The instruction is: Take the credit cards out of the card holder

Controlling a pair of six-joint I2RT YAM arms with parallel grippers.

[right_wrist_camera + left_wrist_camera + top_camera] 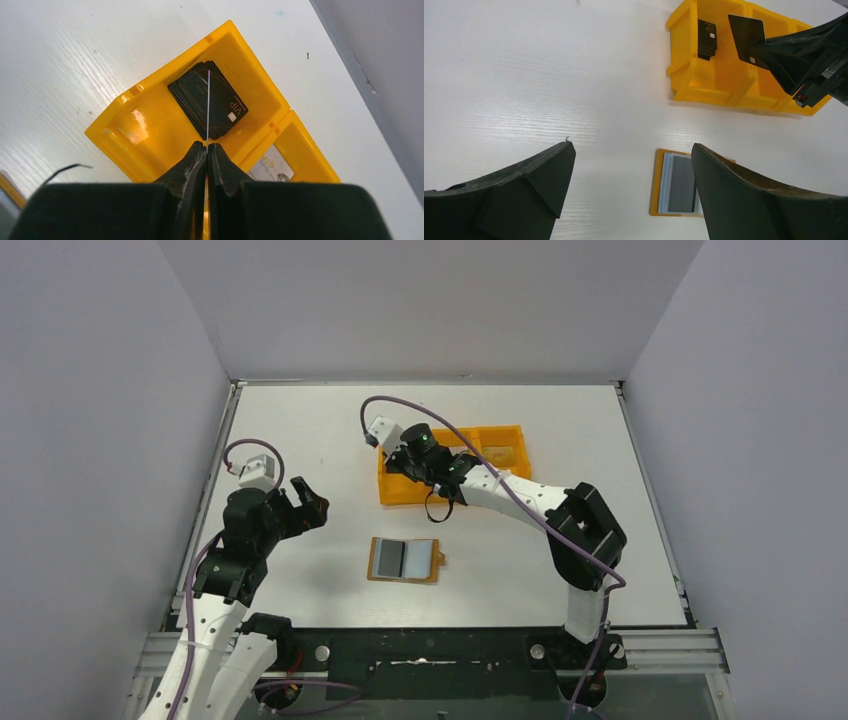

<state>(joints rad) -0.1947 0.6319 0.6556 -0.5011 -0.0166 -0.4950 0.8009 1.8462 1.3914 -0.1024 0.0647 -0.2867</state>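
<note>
Dark card (746,32) in right tool (206,146), perhaps two pocketed.

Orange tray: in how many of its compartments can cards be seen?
3: a black card stack in one compartment of the orange tray, a pale card in the next, a gold card in the third. Others may be hidden.

I see shiny orange plastic tray (142,125) w/ glossy dark cards (225,107), matt blk fingers (182,175), smooth white table (60,60).
</note>
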